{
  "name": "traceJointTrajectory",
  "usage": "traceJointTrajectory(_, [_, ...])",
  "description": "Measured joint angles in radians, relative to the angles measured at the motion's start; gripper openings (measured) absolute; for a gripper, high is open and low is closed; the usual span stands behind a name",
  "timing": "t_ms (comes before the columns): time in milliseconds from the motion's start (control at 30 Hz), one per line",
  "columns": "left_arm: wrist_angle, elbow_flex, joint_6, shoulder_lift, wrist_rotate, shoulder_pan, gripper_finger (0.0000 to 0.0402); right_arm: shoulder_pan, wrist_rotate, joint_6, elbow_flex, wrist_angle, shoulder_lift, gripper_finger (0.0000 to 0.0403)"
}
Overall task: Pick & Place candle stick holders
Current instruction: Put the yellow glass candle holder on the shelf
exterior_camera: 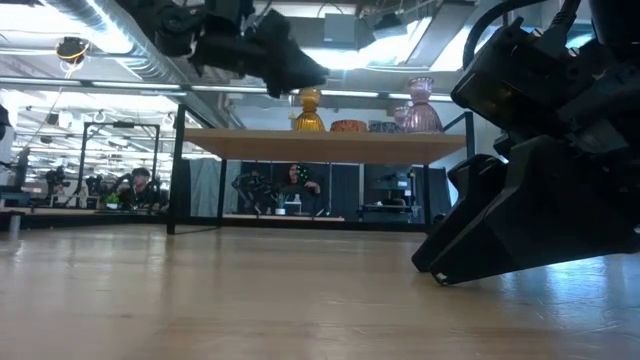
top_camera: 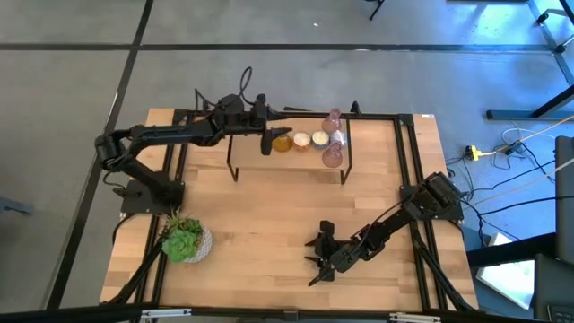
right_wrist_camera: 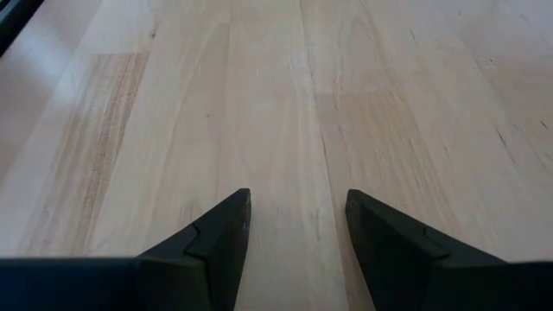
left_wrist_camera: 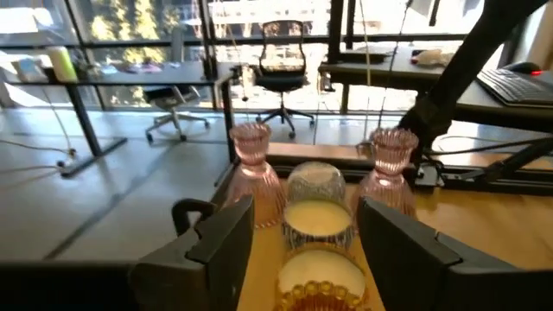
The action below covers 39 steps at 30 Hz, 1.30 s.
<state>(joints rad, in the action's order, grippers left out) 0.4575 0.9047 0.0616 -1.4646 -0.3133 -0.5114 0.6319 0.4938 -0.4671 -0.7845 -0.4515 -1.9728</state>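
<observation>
Right gripper (top_camera: 318, 260) rests low over the bare near part of the table (top_camera: 269, 215), fingers apart, nothing between them. It waits.

Left gripper (top_camera: 268, 142) is up at the shelf (exterior_camera: 320, 143) at the table's far side, at the left end of the row of holders. Fingers apart in the wrist view, straddling the amber holder (left_wrist_camera: 318, 292); no clamp visible, so not held as far as I can tell.

Holders stand in a tight row along the shelf: amber holder, then two holders with cream candles (left_wrist_camera: 317, 218), a clear glass one (left_wrist_camera: 314, 180), and two pink ribbed holders (left_wrist_camera: 252, 164) at the far end. All upright, long axis vertical, mouths up. The row runs away from the left gripper along the shelf.

Risks, as judgement:
- Neighbours touch or nearly touch; a finger withdrawing sideways could clip the next holder and shunt the row.
- The tall, narrow-waisted pink ones would tip most readily.
- Shelf is narrow; a shoved holder could go off the edge onto the table.
</observation>
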Motion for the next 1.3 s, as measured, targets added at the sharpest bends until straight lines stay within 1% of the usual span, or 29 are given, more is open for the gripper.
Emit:
traceJointTrajectory(133, [-0.028, 0.0, 0.016, 0.057, 0.009, 0.0, 0.0219, 0.0, 0.0, 0.0, 0.0, 0.0, 0.0, 0.0197])
traceJointTrajectory(267, [-0.072, 0.0, 0.031, 0.116, -0.06, 0.009, 0.022, 0.0, 0.0, 0.0, 0.0, 0.0, 0.0, 0.0197])
traceJointTrajectory(367, [-0.13, 0.0, 0.034, 0.162, -0.148, 0.032, 0.0211, 0.0, 0.0, 0.0, 0.0, 0.0, 0.0, 0.0197])
traceJointTrajectory(433, [-0.22, 0.001, 0.057, 0.192, -0.162, 0.057, 0.0197, 0.001, 0.0, 0.0, 0.0, 0.0, 0.0, 0.0197])
traceJointTrajectory(467, [-0.285, 0.002, 0.077, 0.203, -0.15, 0.071, 0.0186, 0.003, 0.0, 0.0, 0.0, 0.0, 0.0, 0.0197])
traceJointTrajectory(533, [-0.408, -0.004, 0.111, 0.213, -0.075, 0.092, 0.0157, 0.004, 0.001, 0.0, 0.0, 0.0, 0.0, 0.0197])
traceJointTrajectory(567, [-0.439, -0.014, 0.115, 0.212, -0.033, 0.101, 0.0139, 0.004, 0.0, 0.0, 0.0, 0.0, 0.0, 0.0197])
traceJointTrajectory(600, [-0.461, -0.027, 0.113, 0.207, -0.013, 0.106, 0.0118, 0.004, 0.0, 0.0, 0.0, 0.0, 0.0, 0.0197])
traceJointTrajectory(667, [-0.442, -0.063, 0.093, 0.19, -0.002, 0.106, 0.0071, 0.004, 0.0, 0.0, 0.0, 0.0, 0.0, 0.0197])
traceJointTrajectory(733, [-0.385, -0.098, 0.071, 0.169, -0.001, 0.106, 0.0024, 0.003, 0.0, 0.0, 0.0, -0.004, 0.0, 0.0197])
traceJointTrajectory(767, [-0.355, -0.111, 0.06, 0.159, 0.001, 0.104, 0.0013, 0.002, 0.0, 0.0, 0.0, -0.007, 0.0, 0.0197])
traceJointTrajectory(867, [-0.288, -0.126, 0.056, 0.132, 0.025, 0.104, 0.0004, -0.003, -0.004, 0.0, 0.0, -0.016, 0.0, 0.0197])
traceJointTrajectory(967, [-0.259, -0.127, 0.057, 0.118, 0.028, 0.104, 0.0002, -0.003, -0.004, 0.002, 0.0, -0.019, 0.0, 0.0197])
traceJointTrajectory(1300, [-0.251, -0.127, 0.063, 0.116, 0.032, 0.079, 0.0002, -0.003, -0.003, 0.003, 0.0, -0.018, 0.0, 0.0197])
